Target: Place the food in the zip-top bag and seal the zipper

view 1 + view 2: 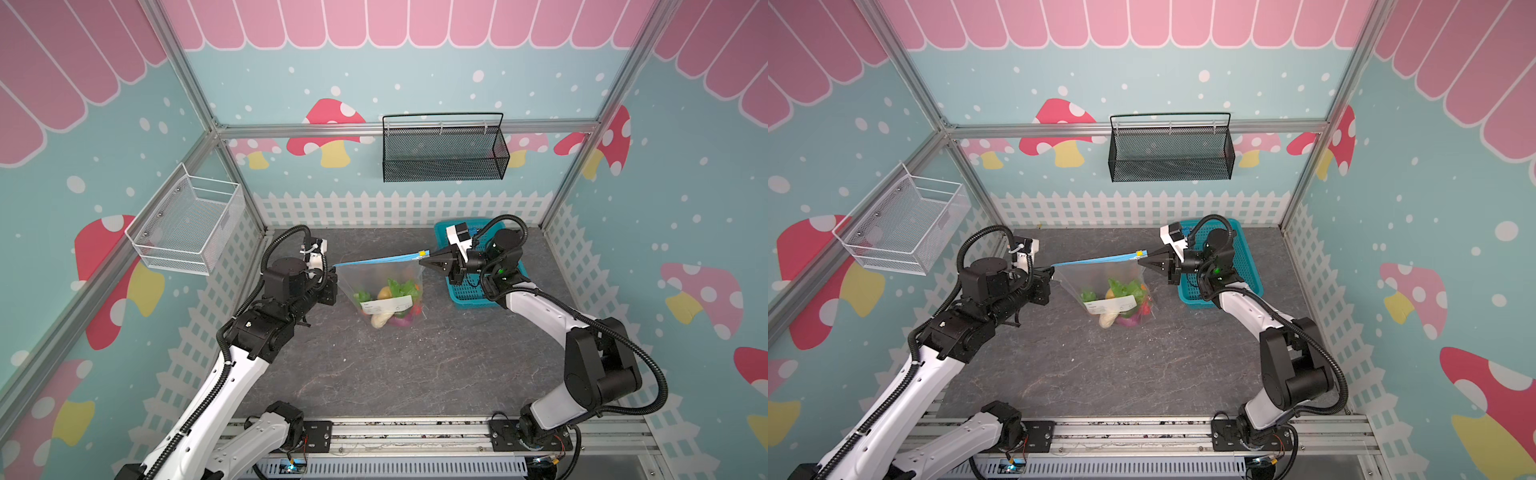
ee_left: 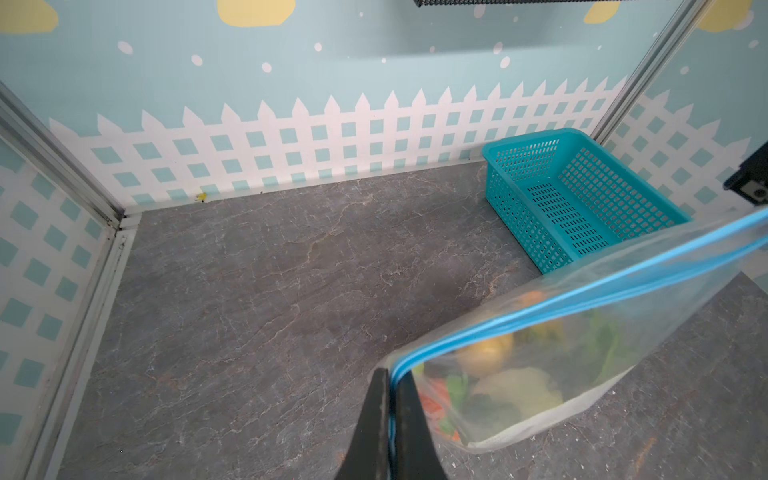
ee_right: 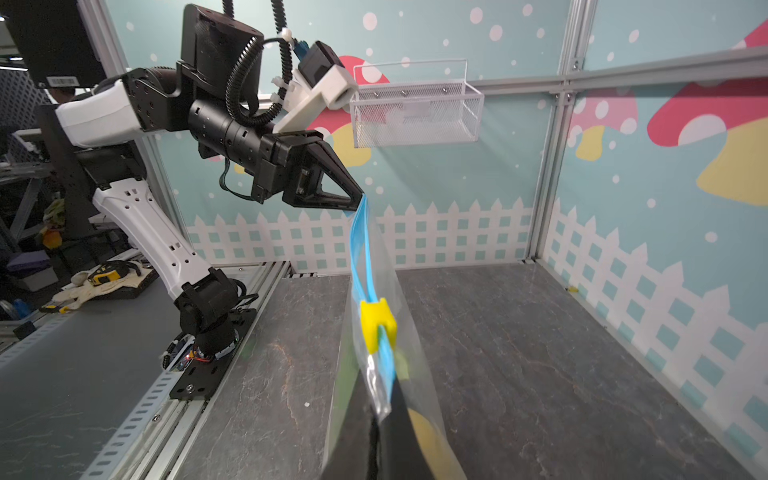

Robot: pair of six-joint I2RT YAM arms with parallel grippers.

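Standing inside blue mushroom walls, one dark grey stone-look desk (image 1: 395, 374) carries one turquoise plastic basket (image 1: 467, 298); one white wire basket (image 1: 187, 224) and one black wire basket (image 1: 442, 153) hang above; the left end effector (image 1: 335, 267) and the right end effector (image 1: 422, 262) each pinch the light blue zipper (image 1: 374, 261) of one clear crinkly zip-top bag (image 1: 361, 278), mid-desk, toy food (image 1: 399, 289) inside.

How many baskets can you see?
3: a white wire basket on the left wall, a black mesh basket on the back wall, a turquoise basket at the table's far right.
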